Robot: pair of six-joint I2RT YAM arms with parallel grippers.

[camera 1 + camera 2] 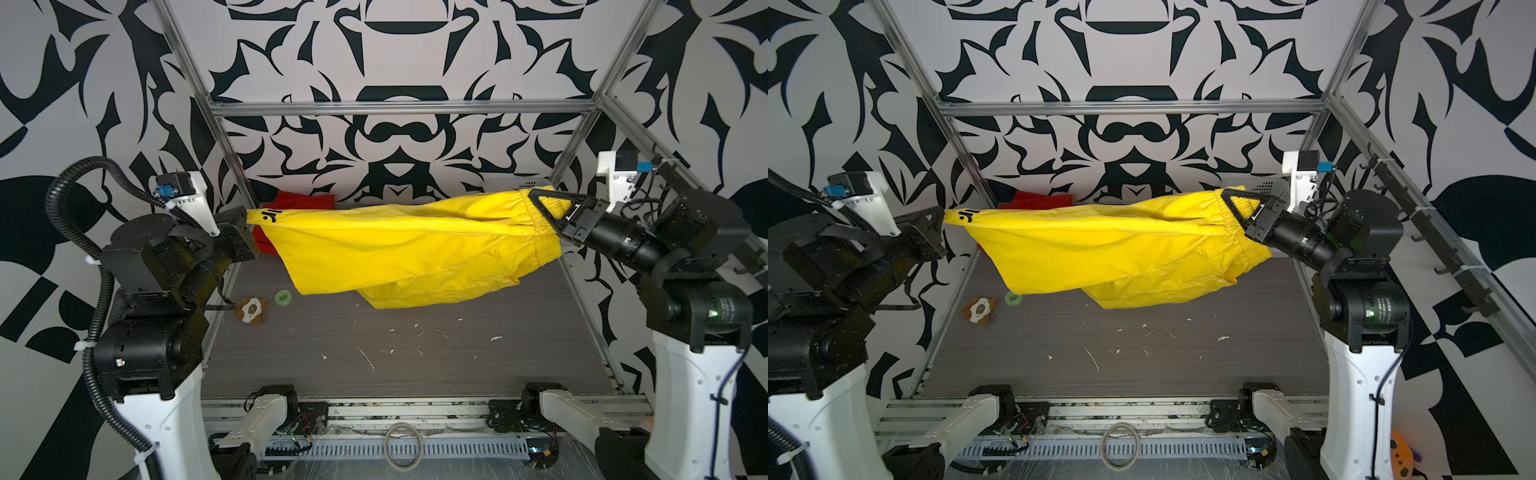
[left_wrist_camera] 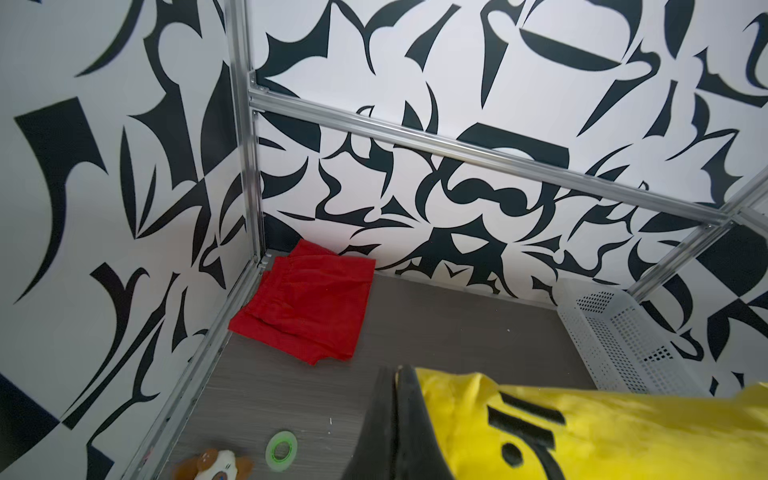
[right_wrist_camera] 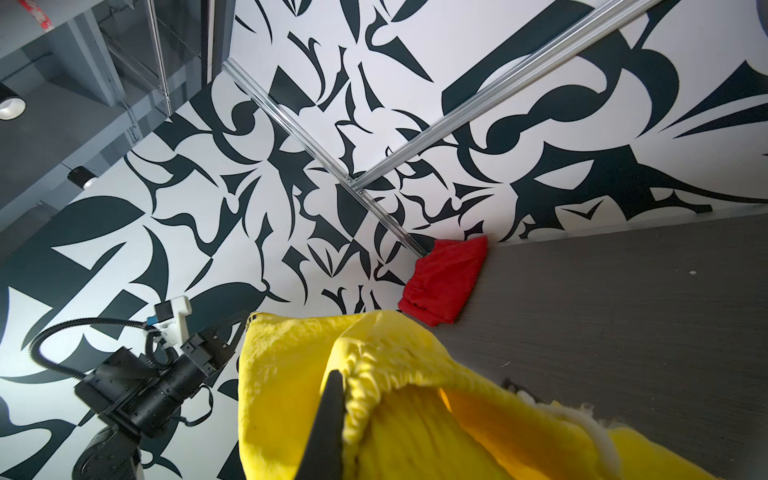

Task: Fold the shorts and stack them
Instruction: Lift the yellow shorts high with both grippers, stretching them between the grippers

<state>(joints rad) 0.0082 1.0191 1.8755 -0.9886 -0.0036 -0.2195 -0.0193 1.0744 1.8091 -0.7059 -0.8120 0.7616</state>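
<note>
The left tool (image 1: pixel 248 217) is pinched tight on a hem corner of the yellow shorts (image 1: pixel 395 249), right by a dark logo mark. The right tool (image 1: pixel 537 196) is clamped on the gathered waistband. Both arms are raised and reach in from the sides, their tools pointing toward each other at about the same height. The shorts hang stretched between them, with the loose leg sagging low over the desk (image 1: pixel 415 357).

In both top views the yellow cloth hides most of the red shorts (image 1: pixel 305 199). The left wrist view shows the red shorts (image 2: pixel 307 307) whole, lying folded flat in the far left corner of the desk. It also shows a white basket (image 2: pixel 615 332) against the back wall. A green tape roll (image 2: pixel 281 449) and a plush toy (image 1: pixel 250 309) lie near the left arm.
</note>
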